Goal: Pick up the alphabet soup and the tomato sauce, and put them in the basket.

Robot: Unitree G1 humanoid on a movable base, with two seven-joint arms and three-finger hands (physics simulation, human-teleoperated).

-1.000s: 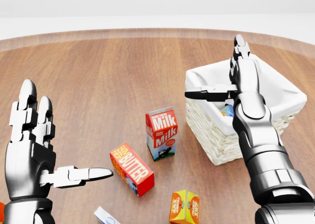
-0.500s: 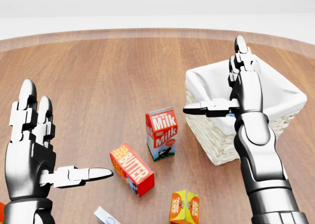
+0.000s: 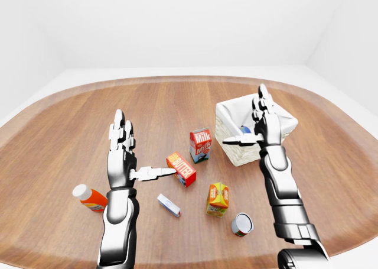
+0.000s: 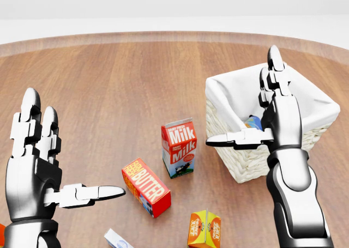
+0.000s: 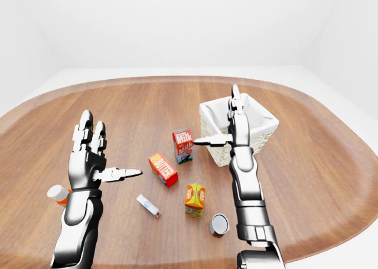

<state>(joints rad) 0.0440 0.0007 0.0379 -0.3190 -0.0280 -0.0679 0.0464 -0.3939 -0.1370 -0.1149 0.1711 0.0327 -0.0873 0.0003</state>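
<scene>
The right robot hand [image 4: 272, 114] has drawn down and toward the near side of the basket [image 4: 232, 92] since a second ago, its thumb now crossing the wicker wall in the head view rather than the cloth-lined rim. Its fingers stand straight up, its thumb juts sideways to the left, and it grips nothing. The left robot hand [image 4: 38, 161] has not shifted; it is likewise spread wide and empty, thumb pointing right toward a red butter box [image 4: 145, 187].

Inside the white-lined basket, a small blue and yellow item [image 4: 252, 122] shows just beside the right robot hand; which can it is cannot be told. A can [image 3: 241, 224] lies on its side on the wooden counter [image 3: 177, 103], near the bottom of the left-eye view and close beside the right forearm, its pale end facing the camera; its label cannot be read.

A milk carton [image 4: 179, 147] stands upright between the butter box and the basket, apart from both. An orange juice carton [image 3: 218, 198] sits below it in the left-eye view, just left of the can. A small white and blue packet [image 3: 168, 204] lies flat below the butter box. An orange bottle [image 3: 88, 198] with a white cap lies on its side to the left of the left forearm.
</scene>
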